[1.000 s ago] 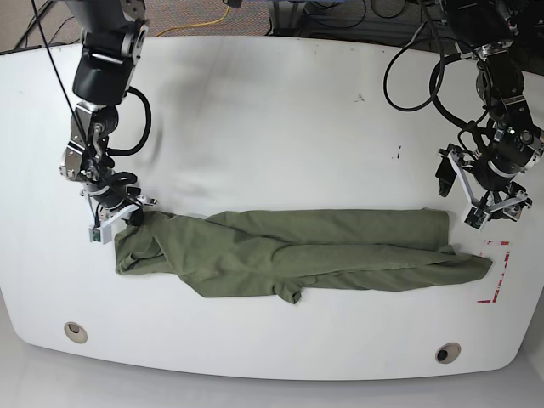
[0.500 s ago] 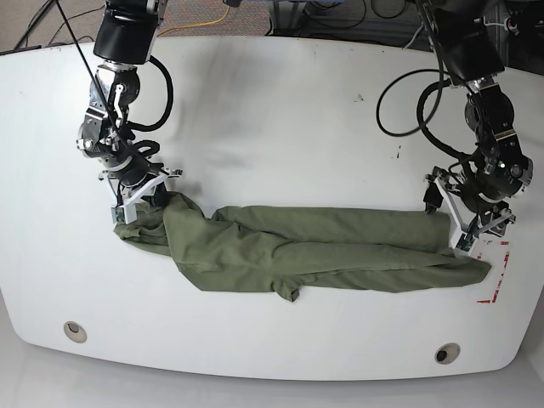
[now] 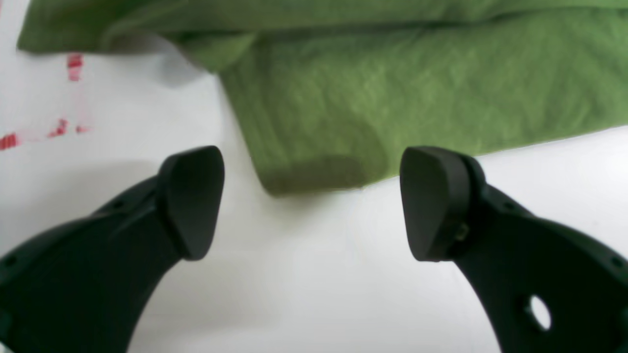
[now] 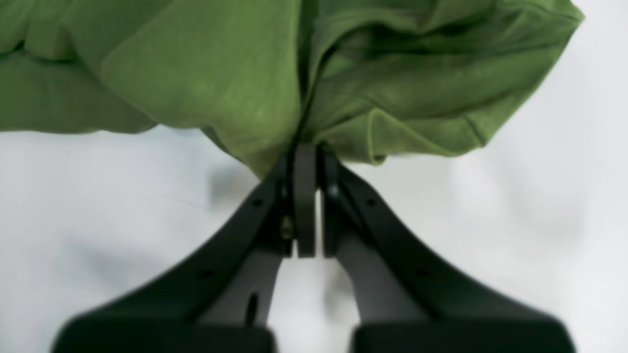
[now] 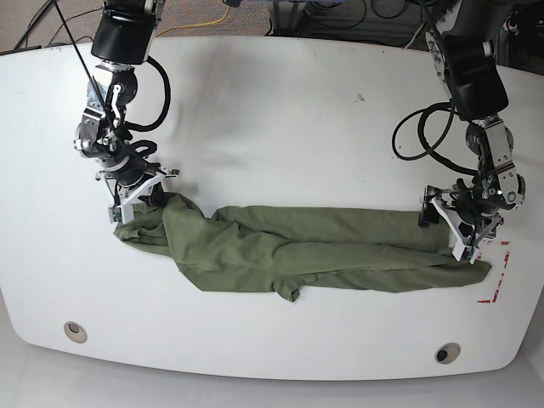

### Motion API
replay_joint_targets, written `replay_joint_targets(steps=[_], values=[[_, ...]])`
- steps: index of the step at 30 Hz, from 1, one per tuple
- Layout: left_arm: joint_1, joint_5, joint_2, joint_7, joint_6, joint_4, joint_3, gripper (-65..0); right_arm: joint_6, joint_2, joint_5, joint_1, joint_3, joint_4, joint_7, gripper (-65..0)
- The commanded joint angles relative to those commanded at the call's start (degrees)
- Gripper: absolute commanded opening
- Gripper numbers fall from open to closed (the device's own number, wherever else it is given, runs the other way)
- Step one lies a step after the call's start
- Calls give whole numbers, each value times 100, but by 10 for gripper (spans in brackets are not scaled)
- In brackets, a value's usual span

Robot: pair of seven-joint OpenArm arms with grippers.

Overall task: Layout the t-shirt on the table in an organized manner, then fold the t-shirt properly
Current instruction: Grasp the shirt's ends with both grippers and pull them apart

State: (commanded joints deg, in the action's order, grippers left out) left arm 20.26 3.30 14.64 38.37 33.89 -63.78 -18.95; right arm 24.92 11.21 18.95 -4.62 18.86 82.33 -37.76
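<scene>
On the table (image 5: 272, 102) shirt (image 5: 314, 251) lies bunched, unfolded; our right gripper (image 4: 305, 162) pinches its left end, left gripper (image 3: 314, 201) spread, empty.

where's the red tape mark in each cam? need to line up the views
Base: red tape mark at lower right, just right of the t-shirt end.
Left wrist: red tape mark at upper left, blurred, beside the shirt's edge, above the open left gripper.
Right wrist: not in view.
Shared landmark: the t-shirt, on the white table, shows in all three.
</scene>
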Motion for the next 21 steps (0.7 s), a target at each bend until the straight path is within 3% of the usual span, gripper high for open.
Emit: replay_joint_targets(steps=[7,11,16,18,21], values=[[229,0,0,-255,0,826,149,-117,26,26,0,0,0,18,9,-650],[273,0,0,-563,0,1169,519,-117,26,26,26,0,0,18,9,-650],[334,9,0,-598,0,1310,879,-131,26,26,35,-9,0,18,9,-650],[334,9,0,-598,0,1345,914,-189,26,26,44,-9,0,18,9,-650],[325,9,-9,-589,0,1354,932,-390,26,26,53,-9,0,18,9,-650]])
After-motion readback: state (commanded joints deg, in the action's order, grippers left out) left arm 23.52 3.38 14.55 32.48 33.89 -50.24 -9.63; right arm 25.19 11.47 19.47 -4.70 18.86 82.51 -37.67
